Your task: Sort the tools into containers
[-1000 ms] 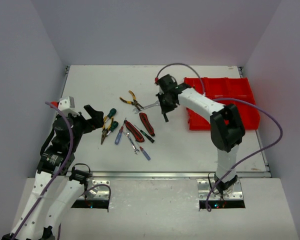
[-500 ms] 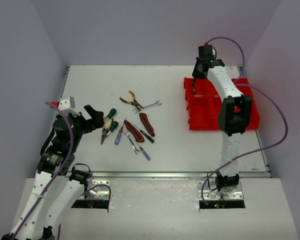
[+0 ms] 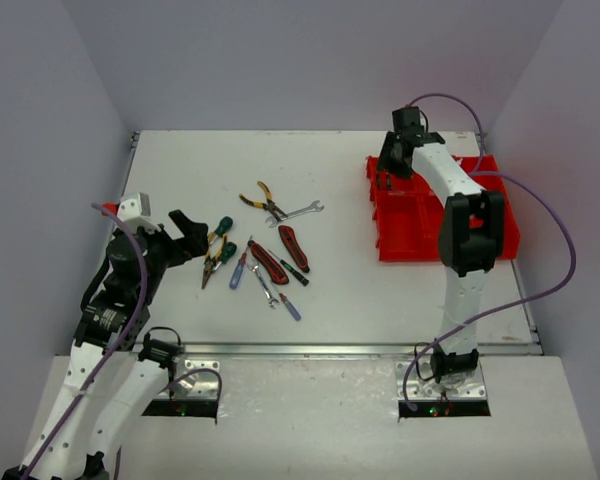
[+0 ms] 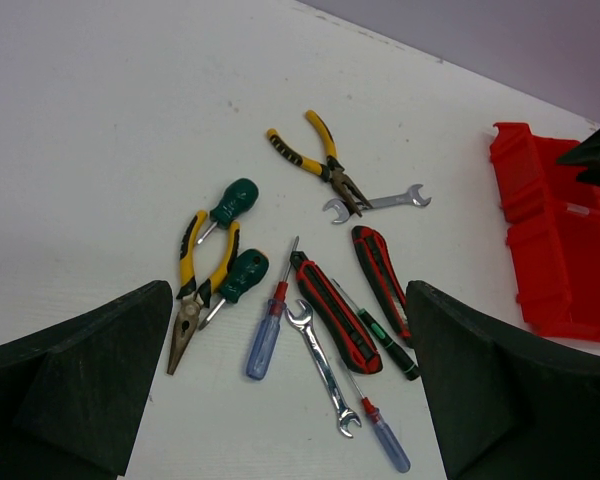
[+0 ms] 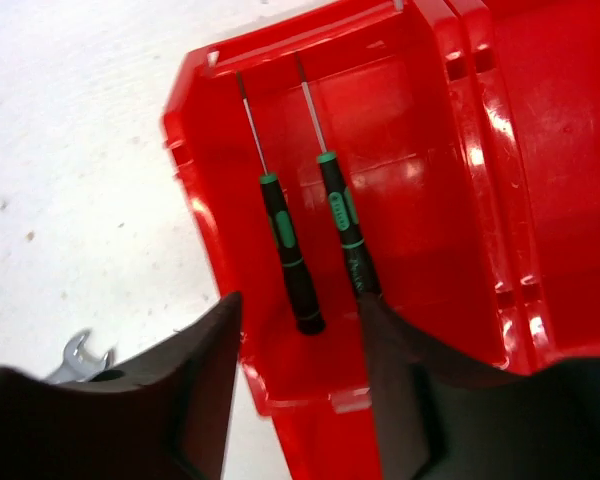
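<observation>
Sorting is barely started: two green-black screwdrivers lie in red bin (image 5: 450,150) below right gripper (image 5: 298,340), jaws parted; pliers (image 4: 318,160), wrenches (image 4: 378,201), screwdrivers (image 4: 265,335) wait unsorted on table (image 4: 100,120) near left gripper (image 4: 288,290), jaws spread wide.

In the right wrist view, the handle end of a green-and-black screwdriver (image 5: 340,215) slips behind one finger of the right gripper (image 5: 298,300), so contact with the jaws cannot be told. Just outside the jaws, a wrench (image 5: 76,351) shows only its open head. The red bin (image 5: 460,150) runs past the view's right edge.
</observation>
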Available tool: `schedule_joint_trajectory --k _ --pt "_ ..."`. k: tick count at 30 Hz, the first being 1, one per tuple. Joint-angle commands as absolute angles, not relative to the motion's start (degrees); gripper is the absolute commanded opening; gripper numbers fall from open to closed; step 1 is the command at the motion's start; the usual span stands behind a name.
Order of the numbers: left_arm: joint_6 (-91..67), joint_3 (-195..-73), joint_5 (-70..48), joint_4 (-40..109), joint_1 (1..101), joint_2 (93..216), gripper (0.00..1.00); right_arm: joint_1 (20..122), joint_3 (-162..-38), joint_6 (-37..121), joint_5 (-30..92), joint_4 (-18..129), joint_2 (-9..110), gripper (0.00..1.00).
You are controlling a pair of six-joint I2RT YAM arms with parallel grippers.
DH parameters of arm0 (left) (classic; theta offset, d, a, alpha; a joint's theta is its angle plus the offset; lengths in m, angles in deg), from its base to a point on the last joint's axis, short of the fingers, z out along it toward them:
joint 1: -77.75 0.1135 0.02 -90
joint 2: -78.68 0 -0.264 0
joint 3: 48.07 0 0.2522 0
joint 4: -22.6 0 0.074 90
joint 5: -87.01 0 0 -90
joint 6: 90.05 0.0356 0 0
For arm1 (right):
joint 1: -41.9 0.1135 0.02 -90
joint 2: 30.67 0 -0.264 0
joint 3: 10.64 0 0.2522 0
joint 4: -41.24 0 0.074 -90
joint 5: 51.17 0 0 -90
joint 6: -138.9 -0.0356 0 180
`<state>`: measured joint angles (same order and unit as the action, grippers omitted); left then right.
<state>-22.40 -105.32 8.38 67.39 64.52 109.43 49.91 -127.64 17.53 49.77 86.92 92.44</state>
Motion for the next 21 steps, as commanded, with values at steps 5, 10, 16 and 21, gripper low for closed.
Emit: schedule_joint_trajectory --k 5,10,16,21 --pt "-21.8 -106.0 8.7 64.5 63.8 109.4 1.00 57.3 -127.2 26.8 42.6 87.5 79.2 0.61" --pt "-22.6 -106.4 11.5 65.4 63.9 108.7 1.00 72.4 -115.4 34.6 39.7 90.3 74.0 0.58" --pt "-22.8 -106.3 11.9 65.3 63.9 108.0 1.00 85.7 -105.9 32.2 44.4 88.3 74.1 0.33" --pt "-22.6 -106.4 11.2 65.3 63.9 108.9 1.00 90.4 -105.9 33.0 44.5 89.2 77.8 0.33"
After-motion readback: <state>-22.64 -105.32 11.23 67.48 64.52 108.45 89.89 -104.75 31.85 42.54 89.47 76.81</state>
